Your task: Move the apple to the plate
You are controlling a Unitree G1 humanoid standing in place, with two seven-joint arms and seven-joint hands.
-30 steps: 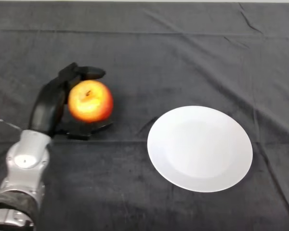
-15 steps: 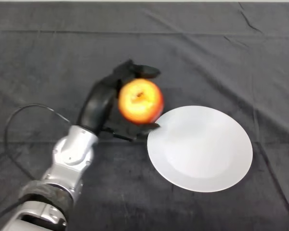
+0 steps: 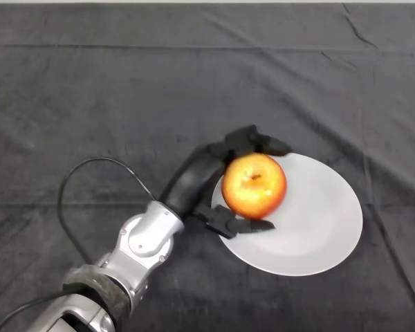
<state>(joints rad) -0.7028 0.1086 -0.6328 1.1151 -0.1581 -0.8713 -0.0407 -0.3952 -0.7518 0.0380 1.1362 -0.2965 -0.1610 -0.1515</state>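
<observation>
As seen from the robot's head looking down, a silver-grey arm enters from the lower left and reaches toward the middle of the table. At its end, the black left hand is grasping the apple, with fingers curled over the far side and the thumb tucked under the near side. The apple is red and yellow, stem dimple facing up, and it sits over the left portion of the white plate. Whether it is touching the plate or held just above it cannot be told.

Judging by this, the carrying step looks nearly finished and the placing step is in hand. The next move calls for lowering the apple until it rests on the plate, then releasing the fingers gently so the round fruit does not roll off the shallow rim.

To the right, the rest of the plate lies bare. A dark, slightly creased cloth covers the whole table; nothing of the room beyond shows.
</observation>
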